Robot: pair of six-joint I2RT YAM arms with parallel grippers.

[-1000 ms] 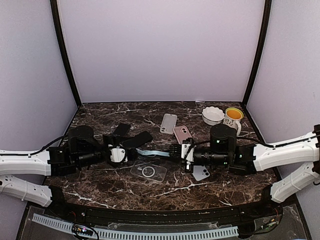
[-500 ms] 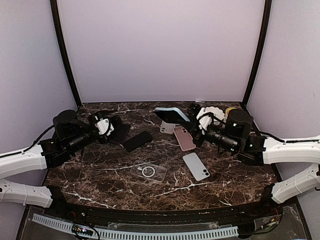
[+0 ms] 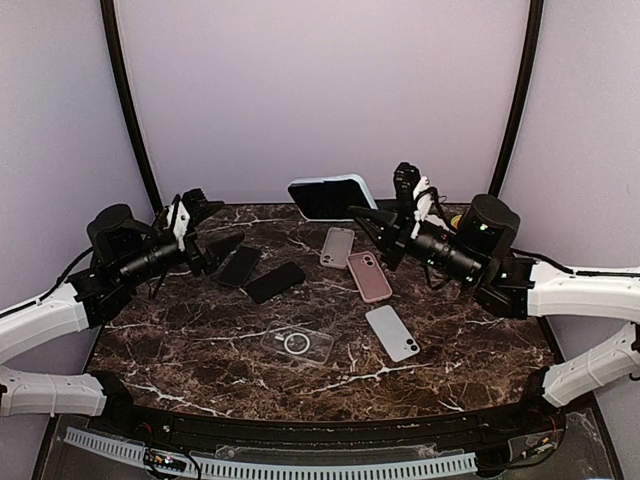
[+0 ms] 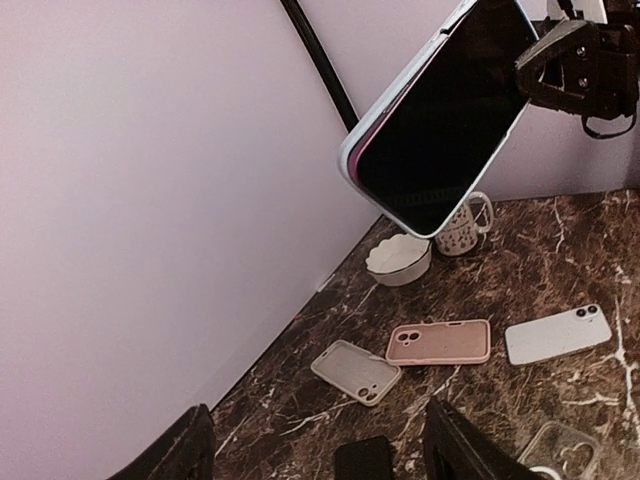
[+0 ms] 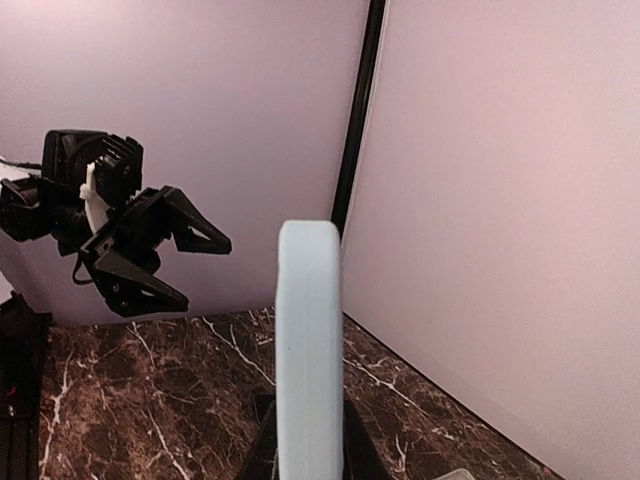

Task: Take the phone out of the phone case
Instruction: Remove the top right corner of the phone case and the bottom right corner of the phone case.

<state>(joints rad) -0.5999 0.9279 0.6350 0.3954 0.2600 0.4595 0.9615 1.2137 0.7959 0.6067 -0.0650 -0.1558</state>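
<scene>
The left wrist view is showing the cased phone [image 4: 440,115] face-on in its upper right, dark screen toward the camera and a pink strip running along its upper-left edge. The right wrist view is giving only the light blue case [image 5: 308,350] edge-on, standing upright in mid-frame. The overhead view is placing the phone high above the marble surface [image 3: 200,330], at upper centre in front of the back wall. The right end effector [image 3: 378,222] is pinching the phone's right end, its jaws closed against the case. The left end effector [image 5: 207,272] is hanging at the left of the right wrist view, well apart from the phone, jaws spread wide and gripping nothing. A pink case [image 4: 440,343] and a clear case [image 3: 297,343] are lying on the surface below
</scene>
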